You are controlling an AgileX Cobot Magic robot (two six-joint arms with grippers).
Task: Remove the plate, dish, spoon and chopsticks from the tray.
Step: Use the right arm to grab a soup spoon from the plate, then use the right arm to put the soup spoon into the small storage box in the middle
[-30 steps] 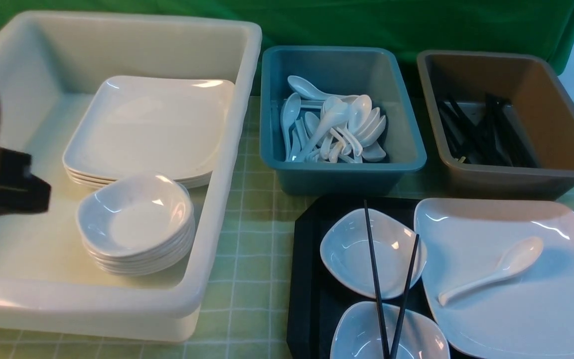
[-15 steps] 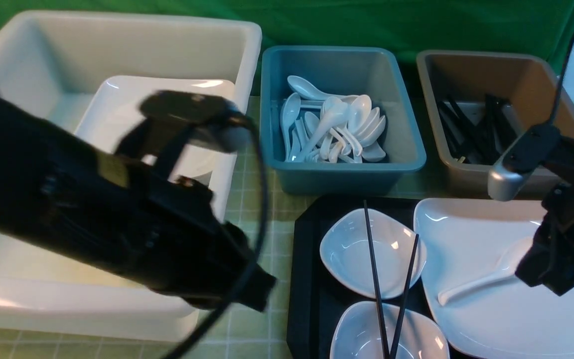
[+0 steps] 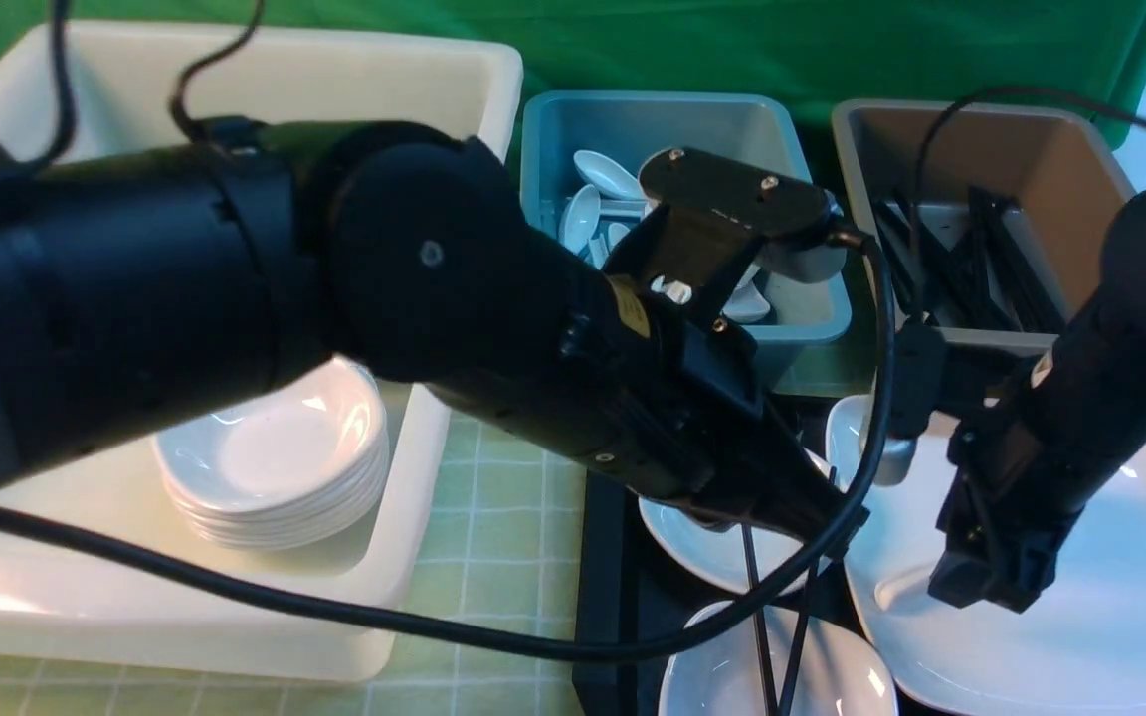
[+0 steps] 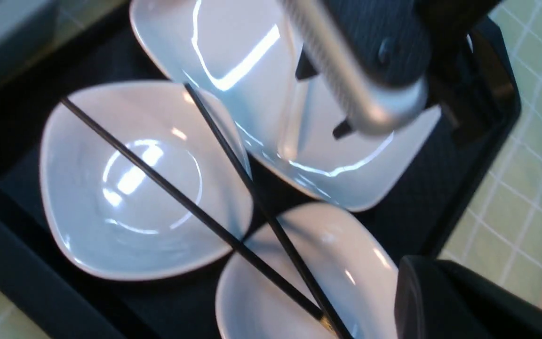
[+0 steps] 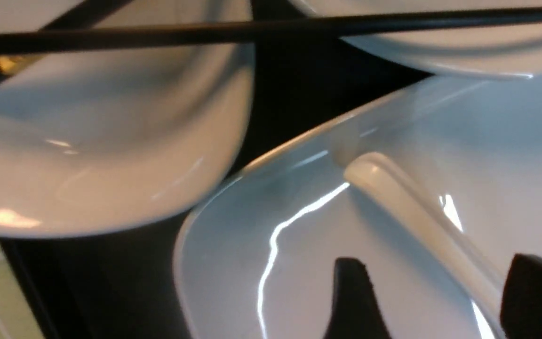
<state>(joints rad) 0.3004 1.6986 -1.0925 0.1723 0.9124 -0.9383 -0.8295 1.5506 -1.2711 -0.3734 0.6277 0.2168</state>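
- The tray [image 3: 601, 557] is black and flat, with a raised edge.
- The plate [image 3: 1110, 617] is big, white and shiny (square, with round corners), flat on the tray's right side.
- The spoon [image 5: 407, 207] is white, lying on the plate.
- Two small white dishes [image 4: 111, 212] sit on the tray's left side.
- The chopsticks [image 4: 167, 188] are thin black sticks lying across both dishes.
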